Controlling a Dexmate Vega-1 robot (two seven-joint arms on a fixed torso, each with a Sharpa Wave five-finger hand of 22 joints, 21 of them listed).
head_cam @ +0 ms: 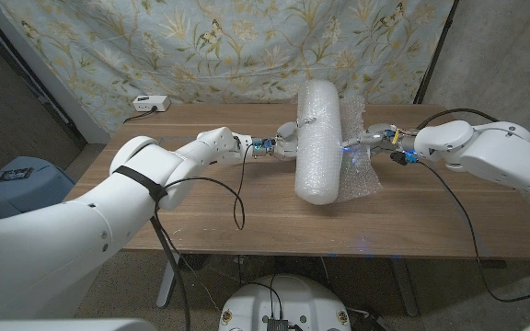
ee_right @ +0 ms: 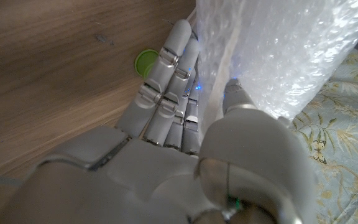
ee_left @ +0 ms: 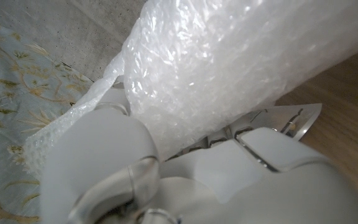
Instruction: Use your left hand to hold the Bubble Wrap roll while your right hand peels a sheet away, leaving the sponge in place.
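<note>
A thick white Bubble Wrap roll [head_cam: 318, 142] is held up above the wooden table [head_cam: 201, 221], pointing from front to back. My left hand [head_cam: 288, 140] grips its left side; in the left wrist view its fingers [ee_left: 104, 155] wrap against the roll [ee_left: 229, 68]. On the roll's right, my right hand [head_cam: 368, 140] pinches the loose sheet [head_cam: 359, 175]. In the right wrist view the sheet [ee_right: 278, 56] passes between thumb and fingers [ee_right: 173, 81]. A small green round thing [ee_right: 146, 61], perhaps the sponge, lies on the table just past those fingertips.
A small white box [head_cam: 151, 104] sits at the table's back left edge. A black cable [head_cam: 239, 207] from my left arm loops over the table's middle. A floral curtain [head_cam: 201, 46] hangs behind, and a grey-blue bin [head_cam: 17, 184] stands on the floor to the left.
</note>
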